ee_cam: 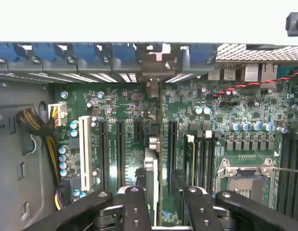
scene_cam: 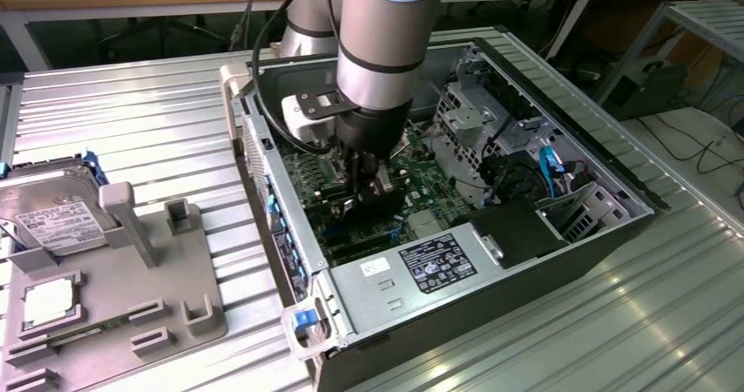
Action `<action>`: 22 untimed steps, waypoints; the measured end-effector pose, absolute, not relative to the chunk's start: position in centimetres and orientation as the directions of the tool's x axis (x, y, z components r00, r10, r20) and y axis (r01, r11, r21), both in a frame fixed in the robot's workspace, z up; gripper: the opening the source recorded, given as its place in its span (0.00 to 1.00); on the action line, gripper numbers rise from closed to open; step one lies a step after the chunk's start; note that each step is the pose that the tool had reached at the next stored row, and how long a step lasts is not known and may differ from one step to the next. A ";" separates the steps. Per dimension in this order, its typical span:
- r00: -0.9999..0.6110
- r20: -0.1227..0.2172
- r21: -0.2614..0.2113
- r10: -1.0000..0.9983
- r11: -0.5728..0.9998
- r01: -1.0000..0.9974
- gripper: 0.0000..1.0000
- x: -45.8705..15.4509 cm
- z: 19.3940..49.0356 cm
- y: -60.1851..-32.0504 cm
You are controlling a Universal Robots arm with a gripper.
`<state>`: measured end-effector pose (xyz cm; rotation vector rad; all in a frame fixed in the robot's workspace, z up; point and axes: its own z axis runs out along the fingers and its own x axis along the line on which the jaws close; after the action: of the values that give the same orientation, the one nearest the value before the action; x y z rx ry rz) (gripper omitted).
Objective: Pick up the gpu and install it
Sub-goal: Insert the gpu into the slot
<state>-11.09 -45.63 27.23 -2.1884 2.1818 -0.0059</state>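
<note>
Black jaws of the gripper [ee_cam: 156, 202] are seen clamped on the gpu [ee_cam: 149, 168], held edge-on above the motherboard [ee_cam: 129, 106] slots inside the computer case [scene_cam: 558, 235]; 1 hard drive [scene_cam: 52, 209] lies at the bench [scene_cam: 139, 122] edge.

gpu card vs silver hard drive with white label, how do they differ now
The thin green gpu card stands on edge inside the black case; the silver hard drive lies on the grey holder outside it. The drive faces its white label up; the card shows its narrow edge.
</note>
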 end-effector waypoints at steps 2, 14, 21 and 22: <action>0.004 -0.033 -0.039 -0.999 -0.002 -0.999 0.26 -11.1 27.2 -45.6; 0.004 -0.034 -0.039 -0.999 -0.002 -0.999 0.13 -11.1 27.7 -45.6; 0.004 -0.034 -0.039 -0.999 -0.002 -0.999 0.12 -11.1 27.7 -45.6; 0.004 -0.034 -0.039 -0.999 -0.003 -0.999 0.10 -11.1 27.7 -45.6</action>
<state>-11.08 -45.63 27.73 -2.1886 2.1817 -0.0057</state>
